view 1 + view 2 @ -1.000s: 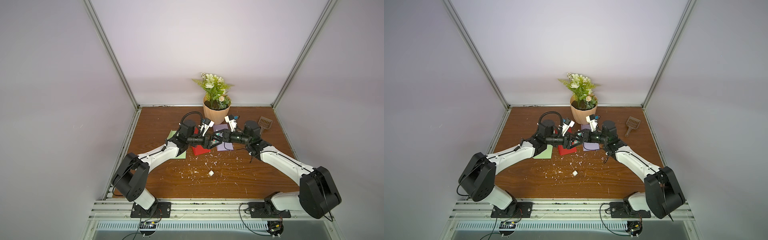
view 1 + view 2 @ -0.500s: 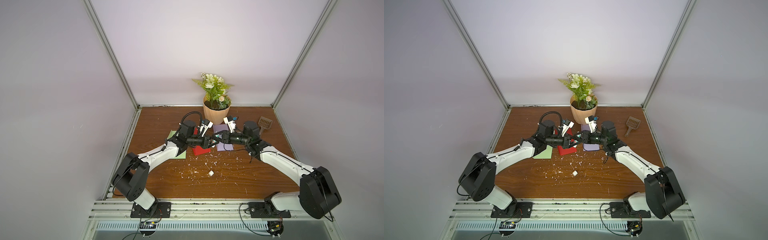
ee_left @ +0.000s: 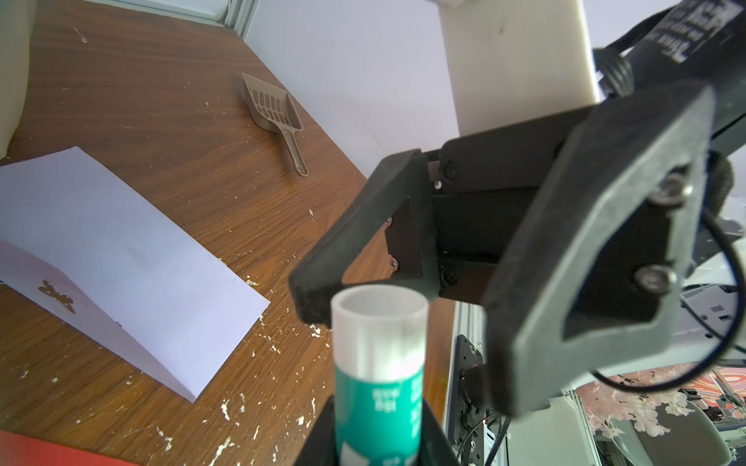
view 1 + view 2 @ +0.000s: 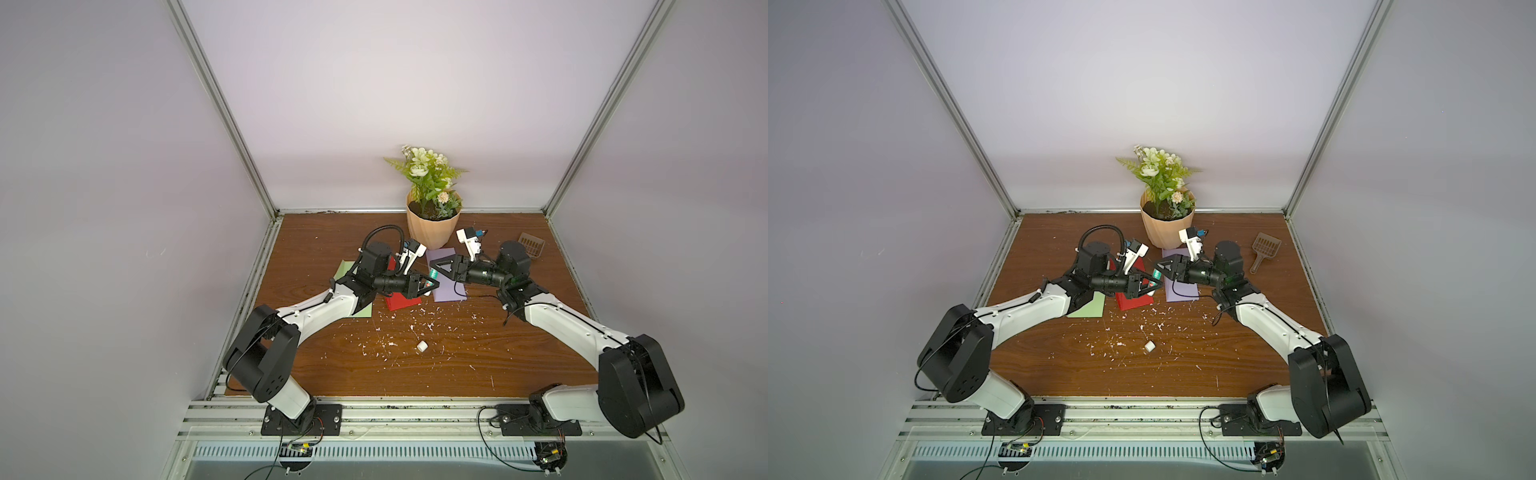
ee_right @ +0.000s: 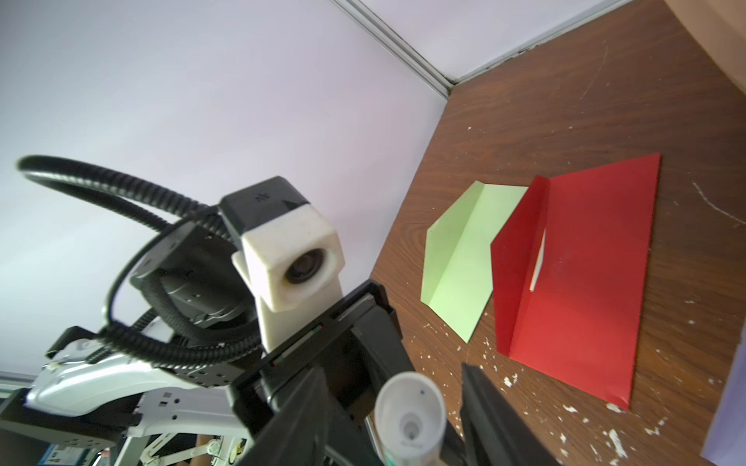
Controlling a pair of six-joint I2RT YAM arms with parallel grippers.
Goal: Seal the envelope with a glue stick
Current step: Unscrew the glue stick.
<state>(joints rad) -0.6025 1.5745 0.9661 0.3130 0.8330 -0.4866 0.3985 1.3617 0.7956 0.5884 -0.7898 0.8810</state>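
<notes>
The glue stick (image 4: 433, 274), a white tube with a green label, is held above the table between the two arms. My left gripper (image 4: 432, 283) is shut on its labelled lower part (image 3: 379, 395). My right gripper (image 4: 437, 269) faces it, open, its fingers (image 5: 488, 407) standing apart on either side of the tube's white end (image 5: 409, 419) with gaps showing. Below lie three envelopes: a purple one (image 4: 446, 276), its flap folded up in the left wrist view (image 3: 121, 250), a red one (image 5: 585, 262) and a green one (image 5: 464, 262).
A potted plant (image 4: 432, 226) stands at the back, close behind the grippers. A brown slotted scoop (image 4: 531, 245) lies at the back right. White scraps litter the wooden table (image 4: 457, 374), and a small white cap-like piece (image 4: 422, 345) sits among them.
The left jaws have closed on the glue stick. The right jaws, shut a second ago, have opened off its end. Both arms have stayed nearly where they were.
</notes>
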